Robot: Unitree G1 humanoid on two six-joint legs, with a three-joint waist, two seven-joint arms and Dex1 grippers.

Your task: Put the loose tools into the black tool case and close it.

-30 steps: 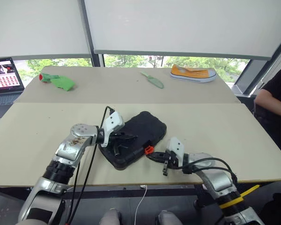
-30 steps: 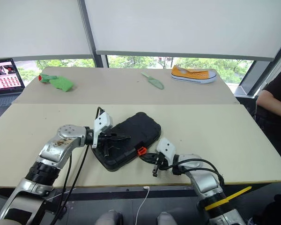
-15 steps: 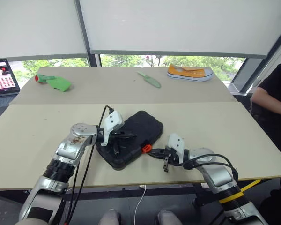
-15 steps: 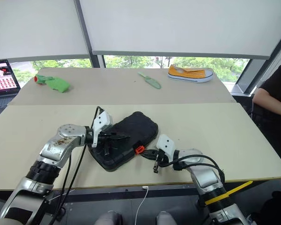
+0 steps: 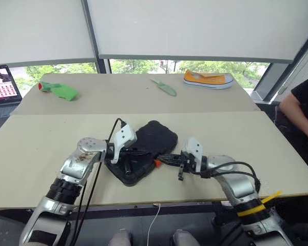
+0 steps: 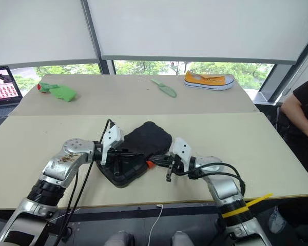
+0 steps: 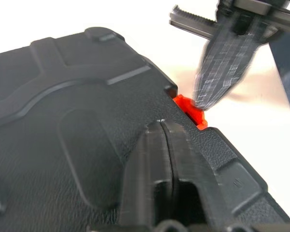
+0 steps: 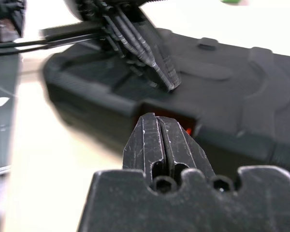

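The black tool case (image 5: 143, 151) is lying flat and closed near the front edge of the counter (image 5: 236, 133), roughly mid-width, lid down w/ its orange latch (image 5: 157, 163) on the side facing the right arm. No brand or writing readable on the lid, just moulded ribs and textured plastic.

Left claw (image 5: 138, 152) is clenched, fingers (image 7: 165, 159) pressed together, resting on top of the case lid. Right claw (image 5: 167, 160) is clenched too, empty, tip just beside the latch; can't tell if it's actually touching.

Far counter: green garden trowel (image 5: 164, 86) near the back edge, orange sneaker (image 5: 208, 79) toward the back right corner, green thing w/ a red bit (image 5: 59, 90) back left. Laptop (image 5: 2, 87) off the left edge, screen text too small to read. Person in a black sleeve (image 5: 303, 110) at the right.
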